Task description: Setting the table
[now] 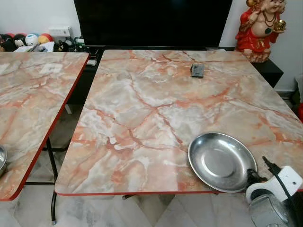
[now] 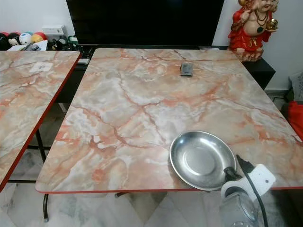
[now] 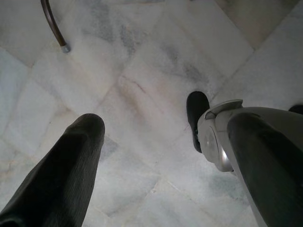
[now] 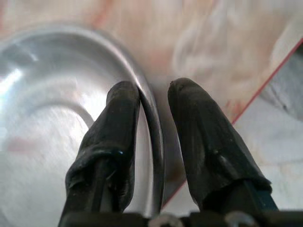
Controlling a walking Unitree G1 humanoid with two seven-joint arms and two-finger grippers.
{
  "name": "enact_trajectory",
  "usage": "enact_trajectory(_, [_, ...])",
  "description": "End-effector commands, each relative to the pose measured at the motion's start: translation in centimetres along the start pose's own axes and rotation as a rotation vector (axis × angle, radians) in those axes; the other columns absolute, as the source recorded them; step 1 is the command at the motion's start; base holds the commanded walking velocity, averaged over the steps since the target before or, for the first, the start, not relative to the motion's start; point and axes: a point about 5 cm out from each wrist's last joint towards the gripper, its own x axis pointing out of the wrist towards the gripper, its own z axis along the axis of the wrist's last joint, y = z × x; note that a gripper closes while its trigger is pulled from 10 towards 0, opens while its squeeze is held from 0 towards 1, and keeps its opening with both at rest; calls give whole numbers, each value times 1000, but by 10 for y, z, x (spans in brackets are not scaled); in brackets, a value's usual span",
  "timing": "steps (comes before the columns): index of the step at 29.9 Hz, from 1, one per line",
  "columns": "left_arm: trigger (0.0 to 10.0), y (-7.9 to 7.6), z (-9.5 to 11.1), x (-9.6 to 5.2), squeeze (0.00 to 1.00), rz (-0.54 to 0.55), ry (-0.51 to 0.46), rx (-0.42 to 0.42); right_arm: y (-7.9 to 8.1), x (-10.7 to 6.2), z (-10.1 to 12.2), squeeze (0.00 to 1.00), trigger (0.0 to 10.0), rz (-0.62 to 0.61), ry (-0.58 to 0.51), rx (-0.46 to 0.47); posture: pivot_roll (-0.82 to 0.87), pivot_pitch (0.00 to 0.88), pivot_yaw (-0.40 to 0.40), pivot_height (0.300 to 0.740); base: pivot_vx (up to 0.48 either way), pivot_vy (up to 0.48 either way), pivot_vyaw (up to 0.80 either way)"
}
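Note:
A round steel plate (image 1: 220, 161) lies flat on the marble-patterned table (image 1: 142, 109), near its front right corner. My right gripper (image 4: 154, 90) sits at the plate's near rim (image 4: 151, 123). One black finger is over the inside of the plate (image 4: 47, 118) and the other is outside it. The rim runs through the gap and a slit shows beside the outer finger. In the head views the right wrist (image 1: 274, 189) is at the table's front edge. My left gripper (image 3: 163, 120) hangs open over the floor.
A small dark object (image 1: 197, 70) lies far back on the table. A second marble table (image 1: 28, 104) stands to the left, with a metal dish (image 1: 1, 158) at its edge. Behind are a black screen (image 1: 151, 21) and a red figurine (image 1: 260, 28). Marble floor (image 3: 142, 71) lies below.

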Motion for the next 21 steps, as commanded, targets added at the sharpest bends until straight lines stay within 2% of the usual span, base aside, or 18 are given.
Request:
enact_trajectory(1, [10000,-1,-9,-2,0,-8,38,-2,0,-3,5,0,10000,-4,-33,-9,-53,105,-42,740,0,0,0])
enact_trajectory(11, [10000,-1,-9,-2,0,-11,44,3,12,-5,2,0,10000,54,-44,21,-52,87,-40,740,0,0,0])
enact_trajectory(21, [10000,-1,-9,-2,0,-13,45,7,13,-4,-3,0,10000,53,-32,15,-54,76,-39,740,0,0,0])
